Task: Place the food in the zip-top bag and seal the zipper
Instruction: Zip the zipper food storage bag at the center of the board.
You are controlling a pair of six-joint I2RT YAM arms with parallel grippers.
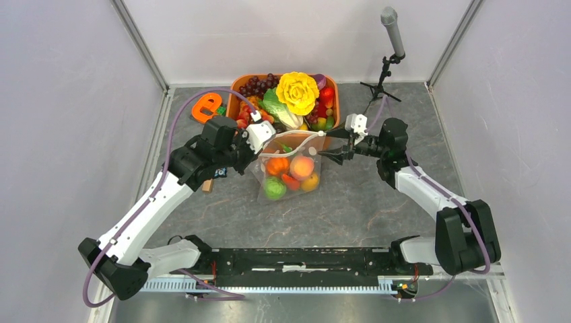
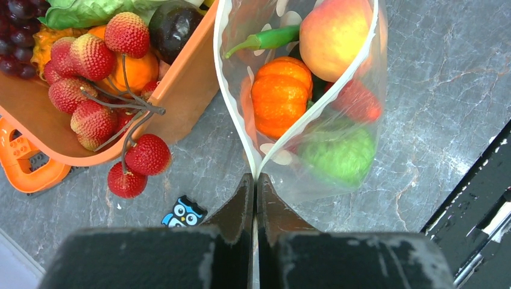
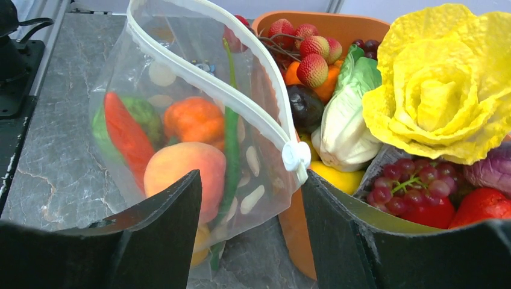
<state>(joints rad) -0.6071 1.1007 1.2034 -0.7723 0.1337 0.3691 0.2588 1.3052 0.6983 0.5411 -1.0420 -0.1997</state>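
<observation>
Around the grey surface's [image 1: 377,202] middle, between pale walls [image 1: 67,101], the zip-top bag [image 1: 264,180] holds food [image 1: 301,166], blurred behind plastic. Left fingers [image 2: 238,205] clench its corner; right fingers [image 3: 163,241] stand released astride the zipper [image 3: 205,81].

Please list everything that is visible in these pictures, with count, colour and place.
zip-top bag: one, clear with white dots, in front of the tub
food in bag: at least five; orange pumpkin, peach, green chilli, green fruit, red piece
tub: one, orange, behind bag, full of food
lychees: one bunch, red, over tub's edge
cabbage: one, yellow, in tub
microphone: one, grey, far right
left hand: black, shut on bag's corner
right hand: black, open, at the white slider
</observation>
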